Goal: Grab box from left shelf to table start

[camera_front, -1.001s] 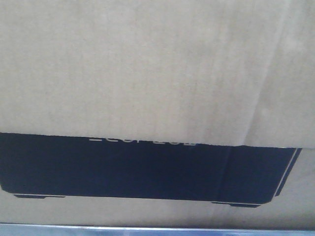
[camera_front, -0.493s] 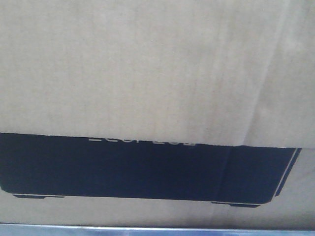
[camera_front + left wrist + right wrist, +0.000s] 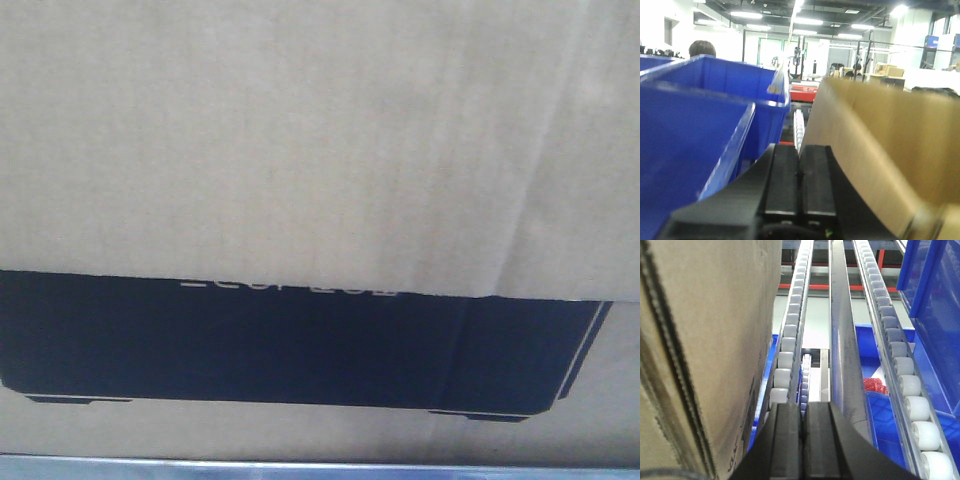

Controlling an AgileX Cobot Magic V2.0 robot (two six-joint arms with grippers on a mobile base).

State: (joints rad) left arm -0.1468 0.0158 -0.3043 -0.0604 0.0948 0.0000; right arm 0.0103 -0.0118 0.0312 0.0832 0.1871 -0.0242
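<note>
The tan box (image 3: 300, 140) fills most of the front view, wider than the frame. A thin silver edge of the left shelf (image 3: 300, 466) runs along the bottom. In the left wrist view my left gripper (image 3: 800, 155) is shut with nothing between its fingers, and the box (image 3: 890, 135) lies close along its right side. My right gripper (image 3: 803, 412) is also shut and empty, with the box's wall (image 3: 715, 340) just to its left. Whether either gripper touches the box is unclear. The table is out of view.
Below the tan box's plain flap shows the same box's dark navy printed panel (image 3: 280, 340). Blue plastic bins (image 3: 690, 145) stand left of my left gripper. Roller tracks (image 3: 790, 335) and a blue bin (image 3: 935, 300) lie ahead and right of my right gripper.
</note>
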